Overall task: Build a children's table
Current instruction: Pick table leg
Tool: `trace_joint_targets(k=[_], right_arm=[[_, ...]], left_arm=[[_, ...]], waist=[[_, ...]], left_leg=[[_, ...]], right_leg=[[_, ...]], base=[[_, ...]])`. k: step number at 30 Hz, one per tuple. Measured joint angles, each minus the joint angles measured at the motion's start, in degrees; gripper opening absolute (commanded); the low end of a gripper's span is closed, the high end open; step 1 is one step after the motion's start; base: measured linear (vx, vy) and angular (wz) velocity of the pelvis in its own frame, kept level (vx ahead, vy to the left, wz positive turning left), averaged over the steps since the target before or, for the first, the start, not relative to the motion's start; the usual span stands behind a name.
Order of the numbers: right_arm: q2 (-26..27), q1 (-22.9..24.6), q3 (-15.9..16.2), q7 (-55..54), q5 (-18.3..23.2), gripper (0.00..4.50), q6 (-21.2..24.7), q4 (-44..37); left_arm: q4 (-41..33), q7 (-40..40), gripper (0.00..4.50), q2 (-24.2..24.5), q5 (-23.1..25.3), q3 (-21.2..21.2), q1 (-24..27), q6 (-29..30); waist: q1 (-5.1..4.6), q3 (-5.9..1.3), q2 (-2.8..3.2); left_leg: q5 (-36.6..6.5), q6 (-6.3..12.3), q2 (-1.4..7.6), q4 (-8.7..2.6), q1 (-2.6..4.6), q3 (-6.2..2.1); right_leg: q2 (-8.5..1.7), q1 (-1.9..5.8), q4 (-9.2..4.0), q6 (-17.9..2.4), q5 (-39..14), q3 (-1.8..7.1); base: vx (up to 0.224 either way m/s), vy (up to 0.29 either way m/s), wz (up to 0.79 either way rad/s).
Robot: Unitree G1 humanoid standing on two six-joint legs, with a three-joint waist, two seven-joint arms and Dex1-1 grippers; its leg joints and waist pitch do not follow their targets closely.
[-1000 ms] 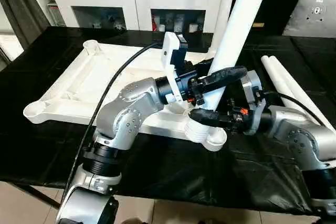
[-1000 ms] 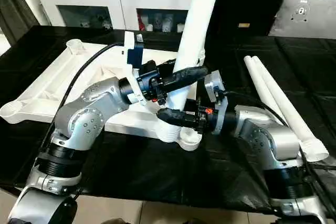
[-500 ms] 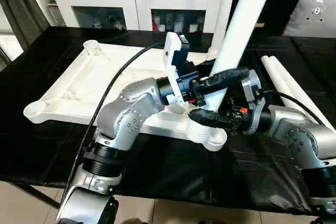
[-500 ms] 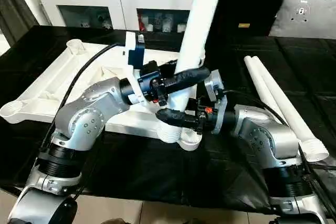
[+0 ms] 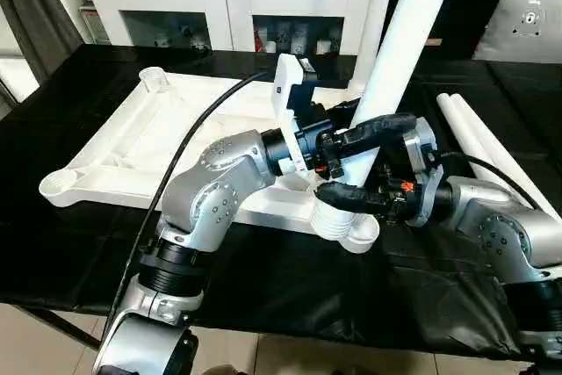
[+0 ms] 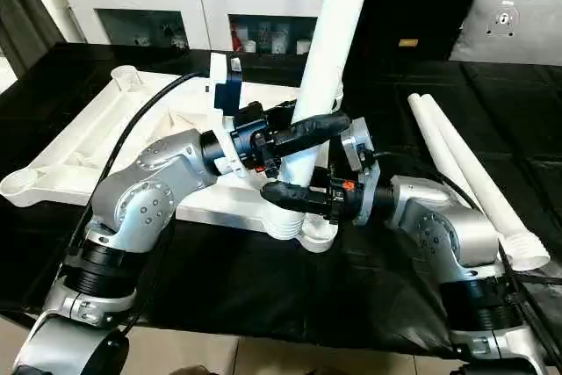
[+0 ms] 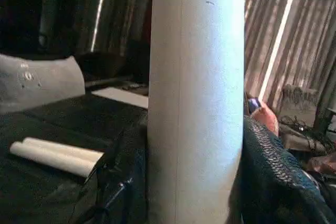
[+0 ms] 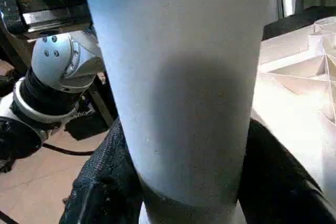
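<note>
The leg (image 5: 399, 37) is held beside the top's (image 5: 132, 142) near-right socket (image 5: 349, 227), leaning a bit right. Both grippers clamp it low down, left gripper (image 5: 347, 140) above the right gripper (image 5: 351, 195), so it wants straightening before pushing down.

Black table (image 5: 79, 243) under tabletop (image 5: 132, 142), legs (image 6: 465, 177)

— What do we see changed?
— The tall white tapered plastic leg (image 5: 406, 28) leans a touch more; our right gripper (image 6: 303, 157) has drawn tighter around it (slightly, at the base).
</note>
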Motion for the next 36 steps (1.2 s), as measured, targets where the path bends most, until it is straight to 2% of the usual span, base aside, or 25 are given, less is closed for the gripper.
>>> trace_joint_targets(k=[4,6,8,11,15,20,23,27,29,33,36], right_arm=[[0.6,0.7,0.2,-1.0,-0.5,1.97,-0.1,-0.7],[1.0,1.3,0.6,-1.7,-0.7,1.96,-0.4,-1.1],[1.8,1.5,1.2,-2.8,-1.3,1.94,-0.8,-1.2],[3.3,2.0,1.9,-5.3,-2.7,1.92,-2.0,-1.2],[6.6,2.0,2.0,-9.7,-6.2,1.91,-6.6,0.1],[8.3,2.0,1.6,-12.7,-6.7,1.91,-9.3,1.2],[9.4,2.0,0.2,-14.4,-6.7,1.91,-9.6,1.2],[12.2,2.1,-6.1,-20.8,-4.5,1.91,-9.2,2.9],[13.6,2.2,-7.7,-22.8,-3.6,1.89,-9.7,3.0],[13.8,2.9,-9.9,-27.0,-3.2,1.89,-10.2,3.1],[14.7,3.8,-10.9,-32.1,-6.4,1.89,-11.9,3.0]], left_arm=[[-0.1,0.2,1.84,-0.1,0.0,-0.2,0.7,0.4],[-0.2,0.2,2.54,-0.1,0.0,-0.2,1.2,0.9],[-0.4,0.2,2.56,-0.1,0.0,-0.7,1.6,1.1],[-0.5,0.4,2.95,0.0,0.6,-1.1,2.2,1.1],[-1.6,2.0,3.15,-0.1,2.2,-1.2,2.2,0.8],[-2.1,3.8,3.18,-2.1,2.0,0.4,2.6,0.7],[-2.2,5.1,3.18,-4.3,0.9,2.0,2.7,-0.3],[-5.0,6.6,3.18,-8.7,-4.8,3.9,2.6,-0.4],[-5.5,8.2,3.18,-10.6,-6.8,5.4,2.0,-1.0],[-5.6,11.9,3.18,-9.8,-7.4,9.4,1.7,-1.3],[-6.0,13.8,3.18,-7.0,-5.3,10.2,2.4,-1.2]], waist=[[-0.08,0.00,0.00],[-0.06,0.00,-0.01],[-0.10,0.00,-0.01],[-0.13,0.00,-0.01],[-0.18,0.00,-0.01],[-0.23,-0.01,-0.01],[-0.19,-0.01,-0.01],[-0.05,0.03,-0.12],[-0.15,0.03,-0.12],[-0.85,-0.02,-0.02],[-1.15,-0.02,-0.02]], left_leg=[[0.0,0.00,0.00,0.02,0.01,0.01],[0.0,0.00,0.00,0.02,0.01,0.01],[0.0,0.00,0.00,0.02,0.01,0.01],[0.0,0.00,0.00,0.02,0.01,0.01],[0.0,-0.01,0.01,0.02,0.01,0.02],[0.0,-0.01,0.00,0.02,-0.02,0.02],[0.0,-0.01,0.00,0.02,-0.01,0.02],[0.0,-0.01,-0.01,0.02,0.00,0.03],[0.0,0.00,-0.01,0.02,0.00,0.06],[0.0,-0.03,0.12,0.02,0.06,0.06],[0.0,-0.08,0.18,0.01,0.05,0.06]], right_leg=[[0.00,0.00,0.00,0.0,0.0,0.01],[0.00,0.01,0.01,0.0,0.0,0.00],[0.00,0.01,0.00,0.0,0.0,0.01],[0.00,0.01,0.00,0.0,0.0,0.01],[0.00,0.01,0.00,0.0,0.0,0.01],[0.00,0.01,-0.04,0.0,0.0,0.02],[0.00,0.02,-0.04,0.0,0.0,0.01],[-0.02,0.05,-0.06,0.0,0.0,0.02],[-0.02,0.05,-0.06,0.0,0.0,0.03],[0.06,0.05,-0.03,0.0,0.0,-0.03],[0.10,0.05,-0.06,0.1,0.1,-0.05]], base=[[0.000,0.000,0.00],[0.000,0.000,0.00],[0.000,0.000,0.00],[0.000,0.000,0.00],[0.000,0.000,0.00],[0.000,0.000,0.00],[0.000,0.000,0.00],[0.000,0.000,0.00],[0.000,0.000,0.00],[0.000,0.000,0.00],[0.000,0.000,0.00]])
